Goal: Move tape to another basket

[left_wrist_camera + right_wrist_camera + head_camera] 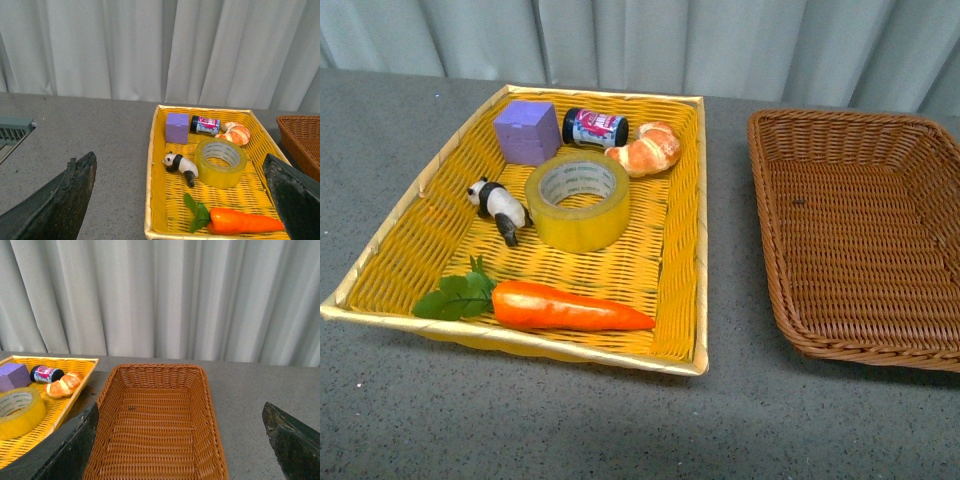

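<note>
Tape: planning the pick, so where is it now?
In the front view the tape lies flat in the yellow basket, between the panda and the croissant, left of the brown basket.

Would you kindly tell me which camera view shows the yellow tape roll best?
The front view: the tape lies whole and close, core print visible. The left wrist view shows it whole but smaller; the right wrist view cuts it off at the picture's edge.
</note>
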Controlling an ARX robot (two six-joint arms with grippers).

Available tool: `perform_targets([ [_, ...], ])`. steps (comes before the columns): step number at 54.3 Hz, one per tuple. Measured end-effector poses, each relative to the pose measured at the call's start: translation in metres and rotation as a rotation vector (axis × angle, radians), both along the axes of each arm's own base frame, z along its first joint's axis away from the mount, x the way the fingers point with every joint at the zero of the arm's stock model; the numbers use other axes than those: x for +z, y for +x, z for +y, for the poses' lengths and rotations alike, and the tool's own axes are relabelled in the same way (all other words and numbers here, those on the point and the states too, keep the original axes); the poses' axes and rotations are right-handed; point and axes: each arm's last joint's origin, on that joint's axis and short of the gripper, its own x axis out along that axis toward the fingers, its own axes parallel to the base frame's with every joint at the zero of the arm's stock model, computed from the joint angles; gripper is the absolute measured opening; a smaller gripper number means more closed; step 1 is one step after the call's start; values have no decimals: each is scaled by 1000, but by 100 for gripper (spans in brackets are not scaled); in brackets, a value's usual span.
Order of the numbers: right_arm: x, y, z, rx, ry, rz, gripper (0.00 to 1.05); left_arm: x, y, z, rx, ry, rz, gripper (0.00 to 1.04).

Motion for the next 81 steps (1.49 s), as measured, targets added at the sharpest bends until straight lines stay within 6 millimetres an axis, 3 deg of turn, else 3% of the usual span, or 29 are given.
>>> perform_targets([
  [81,0,0,0,0,0,0,96,0,0,0,0,0,0,98],
])
